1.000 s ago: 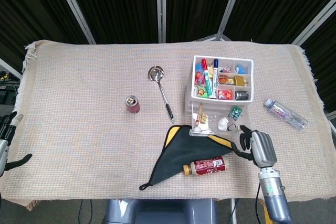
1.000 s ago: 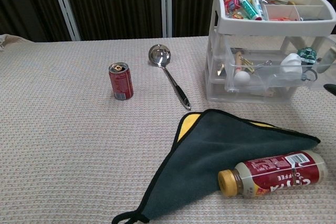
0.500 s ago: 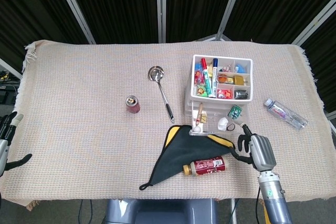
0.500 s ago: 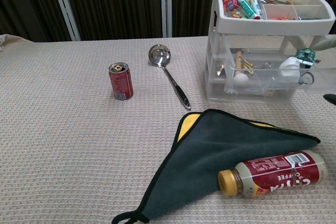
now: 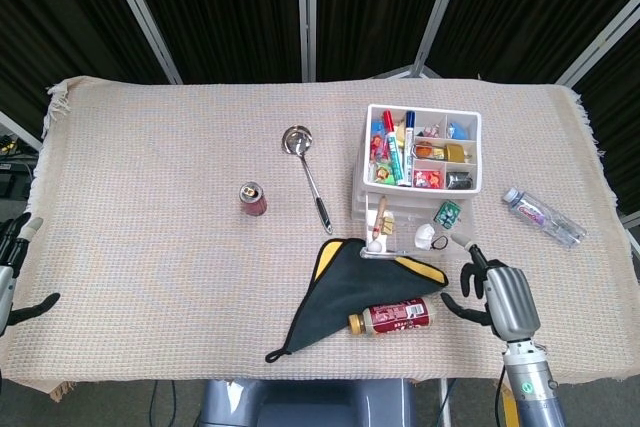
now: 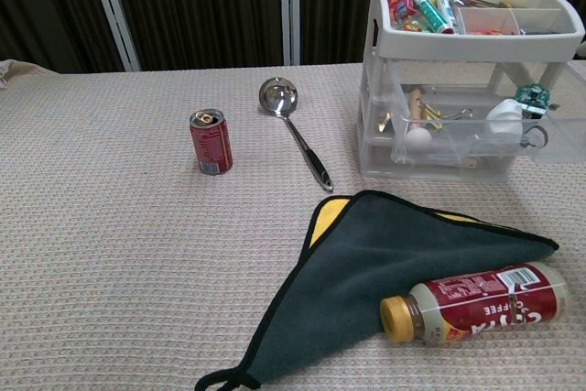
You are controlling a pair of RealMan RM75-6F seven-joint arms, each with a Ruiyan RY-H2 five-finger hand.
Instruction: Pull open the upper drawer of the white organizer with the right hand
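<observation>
- The upper drawer [image 6: 467, 130] of the white organizer [image 5: 420, 162] stands pulled out toward the table's near edge, its contents exposed; the task appears complete.
- The right hand [image 5: 497, 295] sits near the drawer's front, apart from it, fingers spread, holding nothing.
- Risk: a sideways sweep of the right hand may catch the projecting drawer and drag the light organizer.
- Risk: the dark cloth [image 5: 355, 287] and the coffee bottle [image 5: 397, 316] lie just beside the hand; contact may roll the bottle toward the edge.
- The left hand [image 5: 12, 272] rests at the far left edge, apparently empty.
</observation>
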